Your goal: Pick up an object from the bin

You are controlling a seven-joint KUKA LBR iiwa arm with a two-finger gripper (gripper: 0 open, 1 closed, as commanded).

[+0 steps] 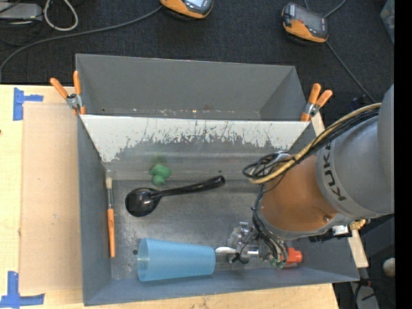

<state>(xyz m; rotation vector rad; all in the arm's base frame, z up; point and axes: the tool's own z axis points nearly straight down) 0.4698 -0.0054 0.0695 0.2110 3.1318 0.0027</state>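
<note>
Gripper (242, 248) sits low at lower right of frame, just beside a blue cup (175, 260) lying on its side; released or clenched, I cannot tell.

Inside the grey bin (187, 95), the clearest floor was a bare band across the middle, between the black ladle (168, 194) and the blue cup (175, 260) lying on its side along the near wall. A second open strip ran under the far sloped wall, right of a small green lump (159, 170). A slim orange-handled tool (110, 223) hugged the left wall. The arm's orange wrist (293, 201) and looping cables (267, 166) crowded the right near corner, with the end effector (243, 248) just beside the cup's right end, leaving little room there.
</note>
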